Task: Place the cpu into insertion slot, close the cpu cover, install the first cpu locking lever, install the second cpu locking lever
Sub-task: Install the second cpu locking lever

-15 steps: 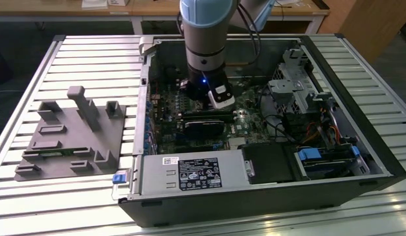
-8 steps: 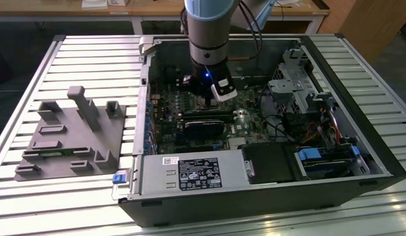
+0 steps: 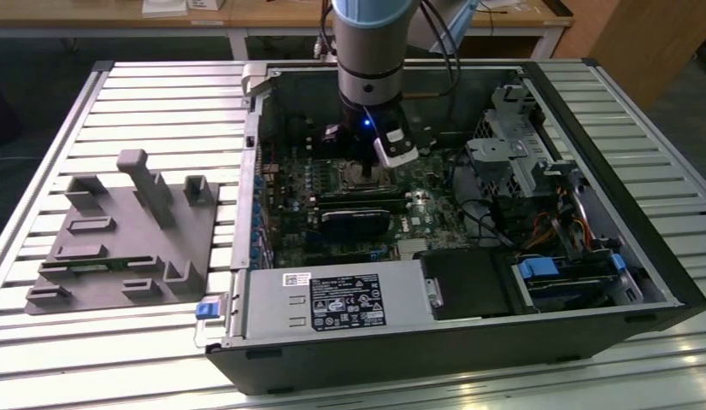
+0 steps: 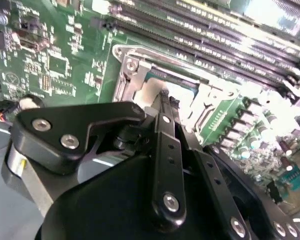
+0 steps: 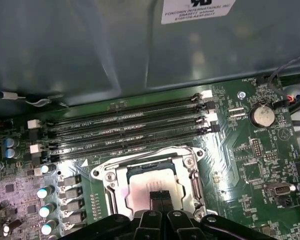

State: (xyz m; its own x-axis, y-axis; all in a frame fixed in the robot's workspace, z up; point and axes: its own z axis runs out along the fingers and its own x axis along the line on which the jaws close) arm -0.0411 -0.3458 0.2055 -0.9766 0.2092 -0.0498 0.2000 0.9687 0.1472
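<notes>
The cpu (image 5: 151,186) lies in the insertion slot (image 5: 187,165), framed by the cpu cover (image 5: 117,187), beside the memory slots (image 5: 125,132). The jaws, apparently closed and empty, touch its top.

The arm (image 3: 373,51) points straight down, end effector (image 5: 160,196) fingers together.

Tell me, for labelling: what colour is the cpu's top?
Dull silver-grey, clearest in the first wrist view: the cpu sits in the socket.
</notes>
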